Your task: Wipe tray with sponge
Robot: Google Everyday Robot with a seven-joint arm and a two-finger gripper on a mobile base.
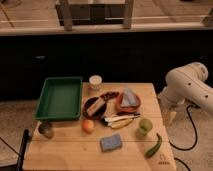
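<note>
One arm hangs off the right edge of the worktop; sponge and tray lie untouched.

The gripper (171,118) points straight down just beside the right edge, about midway along it, touching nothing; whether it is apart or together I cannot tell. Above it the white arm (191,85) bends in a thick elbow beyond the far right corner. The sponge (111,142), a flat blue-grey block, lies near the middle of the front edge, with a long green vegetable (153,146) to its right. The tray (59,97), green and rectangular with raised walls, sits along the left edge toward the far left corner, well apart from both sponge and gripper.
</note>
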